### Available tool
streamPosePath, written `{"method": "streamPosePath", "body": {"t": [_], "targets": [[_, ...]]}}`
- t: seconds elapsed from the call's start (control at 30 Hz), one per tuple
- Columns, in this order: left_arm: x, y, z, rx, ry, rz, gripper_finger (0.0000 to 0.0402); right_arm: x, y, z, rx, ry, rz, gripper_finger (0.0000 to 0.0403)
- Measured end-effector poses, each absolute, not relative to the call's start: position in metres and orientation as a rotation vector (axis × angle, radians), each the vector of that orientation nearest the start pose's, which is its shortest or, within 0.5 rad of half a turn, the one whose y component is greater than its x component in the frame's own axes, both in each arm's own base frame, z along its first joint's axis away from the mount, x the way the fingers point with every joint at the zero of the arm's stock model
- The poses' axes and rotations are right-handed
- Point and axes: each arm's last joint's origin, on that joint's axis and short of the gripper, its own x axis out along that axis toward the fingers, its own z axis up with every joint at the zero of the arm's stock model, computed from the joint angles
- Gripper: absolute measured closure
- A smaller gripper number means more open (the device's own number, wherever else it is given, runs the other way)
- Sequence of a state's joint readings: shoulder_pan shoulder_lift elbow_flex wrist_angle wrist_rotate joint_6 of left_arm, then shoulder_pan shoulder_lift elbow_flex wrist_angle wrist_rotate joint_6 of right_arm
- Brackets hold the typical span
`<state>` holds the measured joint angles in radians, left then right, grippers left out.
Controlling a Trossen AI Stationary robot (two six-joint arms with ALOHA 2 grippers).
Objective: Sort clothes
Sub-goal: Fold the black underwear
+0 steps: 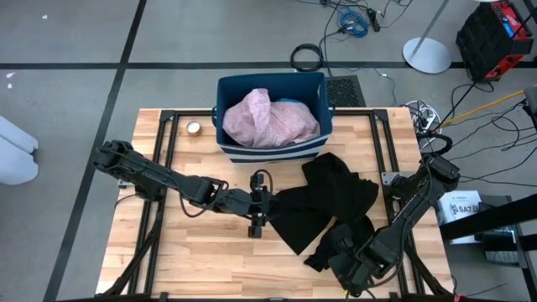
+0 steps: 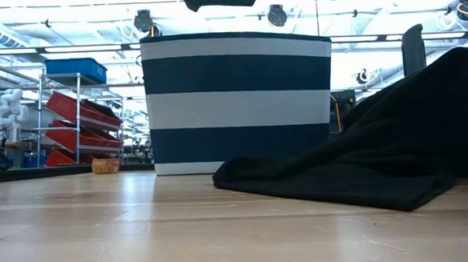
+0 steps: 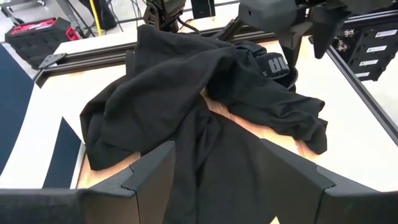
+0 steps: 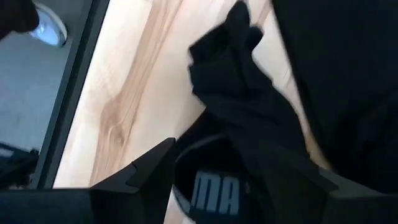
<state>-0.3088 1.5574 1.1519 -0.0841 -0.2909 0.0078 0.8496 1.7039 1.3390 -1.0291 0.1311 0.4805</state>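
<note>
A large black garment [image 1: 327, 197] lies spread on the wooden table in front of the bin; it also shows in the low view [image 2: 380, 163]. A second black piece with a white-lettered waistband [image 4: 217, 193] lies bunched at its near right end [image 1: 336, 243]. The pale pink garment [image 1: 268, 117] fills the blue striped bin [image 1: 268, 155]. My left gripper [image 3: 217, 180] is open at the black garment's left edge [image 1: 267, 206], with cloth showing between its fingers. My right gripper [image 4: 224, 180] is open over the lettered piece [image 1: 342, 254]. My left gripper: black cloth [image 3: 205, 155] shows between the open fingers, and I cannot tell whether they touch it. My right gripper: the open fingers stand on either side of the lettered waistband [image 4: 211, 186], and I cannot tell whether they touch it.
The bin stands at the table's far middle [image 2: 240, 98]. A small round thing [image 1: 194, 127] lies left of it. Bare wood shows at the table's left and near left. Black frame rails [image 1: 394, 151] run along the table's sides.
</note>
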Motion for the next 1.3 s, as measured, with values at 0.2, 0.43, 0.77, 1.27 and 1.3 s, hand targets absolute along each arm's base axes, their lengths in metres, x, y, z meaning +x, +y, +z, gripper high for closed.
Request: {"method": "streamPosePath", "body": {"t": [0.2,0.43,0.77,1.27,1.3], "targets": [[0.335,-0.098,0.281,0.154,0.473,-0.019,0.0166,0.209,0.24,0.232,-0.266,1.358,0.256,0.0183],[0.335,-0.098,0.28,0.153,0.476,-0.019,0.0166,0.201,0.235,0.215,-0.291,1.409,0.216,0.0183],[0.335,-0.098,0.28,0.155,0.483,-0.019,0.0166,0.193,0.234,0.203,-0.29,1.435,0.198,0.0183],[0.334,-0.098,0.279,0.159,0.497,-0.019,0.0166,0.183,0.228,0.196,-0.322,1.503,0.13,0.0204],[0.334,-0.098,0.279,0.159,0.497,-0.019,0.0166,0.183,0.228,0.196,-0.322,1.503,0.13,0.0212]]}}
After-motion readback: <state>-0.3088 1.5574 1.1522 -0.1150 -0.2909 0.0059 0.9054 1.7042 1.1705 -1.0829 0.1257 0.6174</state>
